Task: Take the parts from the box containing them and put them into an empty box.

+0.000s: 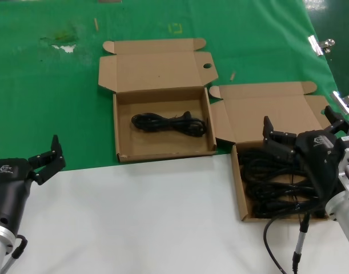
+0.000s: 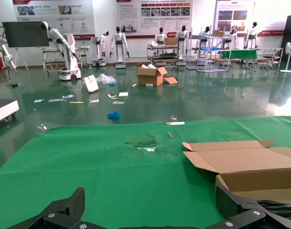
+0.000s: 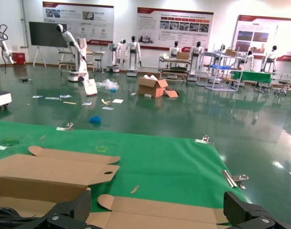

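The box holding the parts (image 1: 238, 181) stands open at the right, filled with several black cord bundles (image 1: 271, 182). My right gripper (image 1: 300, 125) hovers over its back part, open and empty. The other carton (image 1: 121, 128) stands open in the middle and holds one cord bundle (image 1: 169, 123). My left gripper (image 1: 45, 154) is open and empty at the lower left, well apart from both cartons. In the right wrist view my right gripper (image 3: 159, 204) is above the right carton's lid (image 3: 159, 212). In the left wrist view my left gripper (image 2: 150, 202) faces green cloth, with the middle carton (image 2: 250, 179) to one side.
Green cloth (image 1: 48, 97) covers the far half of the table and white surface (image 1: 140, 211) the near half. Metal clips (image 1: 318, 44) hold the cloth at the right edge. Small scraps (image 1: 64, 47) lie on the cloth at the far left.
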